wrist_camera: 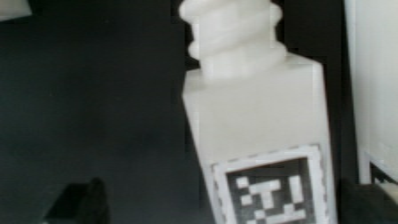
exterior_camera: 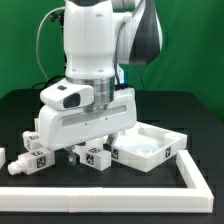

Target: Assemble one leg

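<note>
In the wrist view a white leg (wrist_camera: 253, 110) lies lengthwise, its screw end (wrist_camera: 231, 35) pointing away and its square tag (wrist_camera: 276, 190) near my gripper (wrist_camera: 199, 208). One dark fingertip (wrist_camera: 80, 200) shows, well apart from the leg's side, and the other fingertip shows near the leg. The jaws stand wide and hold nothing. In the exterior view the white hand (exterior_camera: 90, 115) hangs low over several legs: one (exterior_camera: 97, 155) right below it, one (exterior_camera: 36, 140) further to the exterior view's left, and one (exterior_camera: 18, 166) at the left edge. The fingers partly show there.
A large white square panel with a raised rim (exterior_camera: 150, 150) lies on the black table at the exterior view's right, close to the hand. A white border strip (exterior_camera: 100, 189) runs along the front and right. A white edge (wrist_camera: 379, 130) shows beside the leg in the wrist view.
</note>
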Tool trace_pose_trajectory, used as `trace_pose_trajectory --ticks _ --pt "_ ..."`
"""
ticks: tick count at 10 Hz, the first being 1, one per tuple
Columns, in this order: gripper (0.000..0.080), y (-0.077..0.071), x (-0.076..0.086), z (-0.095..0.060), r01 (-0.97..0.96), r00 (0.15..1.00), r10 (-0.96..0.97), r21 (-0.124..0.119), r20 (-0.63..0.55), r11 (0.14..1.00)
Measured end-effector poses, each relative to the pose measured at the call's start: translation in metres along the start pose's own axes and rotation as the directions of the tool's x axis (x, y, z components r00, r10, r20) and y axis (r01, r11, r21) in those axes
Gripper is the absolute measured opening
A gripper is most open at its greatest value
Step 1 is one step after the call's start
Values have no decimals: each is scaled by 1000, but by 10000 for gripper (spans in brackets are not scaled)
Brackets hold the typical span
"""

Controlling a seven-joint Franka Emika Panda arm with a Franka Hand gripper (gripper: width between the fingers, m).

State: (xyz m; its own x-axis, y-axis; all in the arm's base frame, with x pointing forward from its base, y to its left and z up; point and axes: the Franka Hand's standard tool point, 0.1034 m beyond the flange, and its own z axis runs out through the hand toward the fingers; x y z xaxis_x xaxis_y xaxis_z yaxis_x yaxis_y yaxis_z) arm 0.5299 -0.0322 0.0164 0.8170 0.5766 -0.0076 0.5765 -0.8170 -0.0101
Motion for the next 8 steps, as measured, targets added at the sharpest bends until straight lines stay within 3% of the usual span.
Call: trace_pose_trajectory --ticks 1,2,3,5,6,8 --pt "401 0 0 0 0 1000 0 0 0 1000" --pt "401 0 0 0 0 1000 0 0 0 1000" --pt "281 0 0 0 0 1000 0 0 0 1000" --pt "281 2 -3 -2 1 1000 -1 5 8 1000" --pt "281 16 -16 -17 -19 999 18 16 31 1000" --pt "281 29 -39 -40 -81 996 81 -7 22 997"
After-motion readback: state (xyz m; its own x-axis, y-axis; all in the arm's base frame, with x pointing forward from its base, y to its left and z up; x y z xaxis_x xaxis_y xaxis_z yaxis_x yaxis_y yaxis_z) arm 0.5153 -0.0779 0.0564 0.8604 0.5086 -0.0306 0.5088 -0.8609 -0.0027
